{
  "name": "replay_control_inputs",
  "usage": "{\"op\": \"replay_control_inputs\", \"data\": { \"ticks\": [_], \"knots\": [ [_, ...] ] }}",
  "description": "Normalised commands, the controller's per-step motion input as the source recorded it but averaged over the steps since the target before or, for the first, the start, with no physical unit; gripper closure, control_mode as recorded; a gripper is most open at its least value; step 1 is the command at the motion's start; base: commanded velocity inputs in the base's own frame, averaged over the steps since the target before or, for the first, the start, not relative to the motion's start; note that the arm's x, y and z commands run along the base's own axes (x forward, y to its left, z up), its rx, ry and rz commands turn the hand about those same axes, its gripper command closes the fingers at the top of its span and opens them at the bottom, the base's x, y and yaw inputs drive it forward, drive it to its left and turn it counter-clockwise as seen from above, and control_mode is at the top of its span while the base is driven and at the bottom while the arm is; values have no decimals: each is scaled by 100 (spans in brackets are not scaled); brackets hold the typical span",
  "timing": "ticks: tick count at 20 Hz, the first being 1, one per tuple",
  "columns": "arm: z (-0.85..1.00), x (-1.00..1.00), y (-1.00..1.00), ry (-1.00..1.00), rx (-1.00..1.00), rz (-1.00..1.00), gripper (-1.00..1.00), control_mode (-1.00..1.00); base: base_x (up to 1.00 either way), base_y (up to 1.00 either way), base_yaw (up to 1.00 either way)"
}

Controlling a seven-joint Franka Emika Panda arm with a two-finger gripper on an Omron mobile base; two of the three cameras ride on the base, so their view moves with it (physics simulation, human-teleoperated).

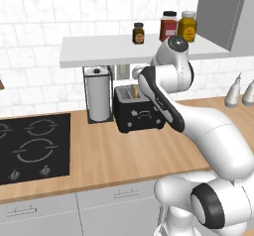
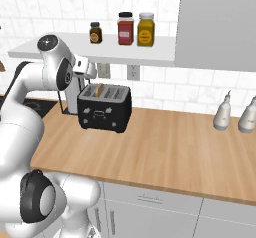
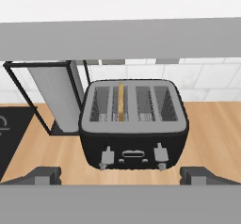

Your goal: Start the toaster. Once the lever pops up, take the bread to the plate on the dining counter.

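The toaster [image 3: 134, 124] stands toward the back edge of the worktop [image 1: 124, 155], under a white shelf [image 2: 125, 54], with the bread [image 3: 121, 100] upright in its second slot from the left. Two levers [image 3: 107, 157] sit on its front.

The arm bends at the elbow in front of the toaster, its forearm reaching up in front of the shelf. The gripper [image 3: 120, 175] hangs above and just in front of the toaster, fingertips [image 3: 44, 175] spread fully wide, holding nothing.

A paper-towel holder [image 1: 98, 93] stands just left of the toaster, and a black hob [image 1: 32, 148] lies near the worktop's left end. Three jars [image 2: 125, 29] line the shelf; two white bottles [image 2: 222, 113] stand by the back edge, well right.

The hand view looks into the slots and shows the levers; the base views show the jars and bottles.
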Motion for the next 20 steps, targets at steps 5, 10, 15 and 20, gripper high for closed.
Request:
{"op": "replay_control_inputs", "data": {
  "ticks": [5,10,15,20],
  "knots": [
    [0,0,0,0,0,0,-100,-100,0,0,0],
    [0,0,0,0,0,0,-100,-100,0,0,0],
    [0,0,0,0,0,0,-100,-100,0,0,0],
    [0,0,0,0,0,0,-100,-100,0,0,0]
  ]
}}
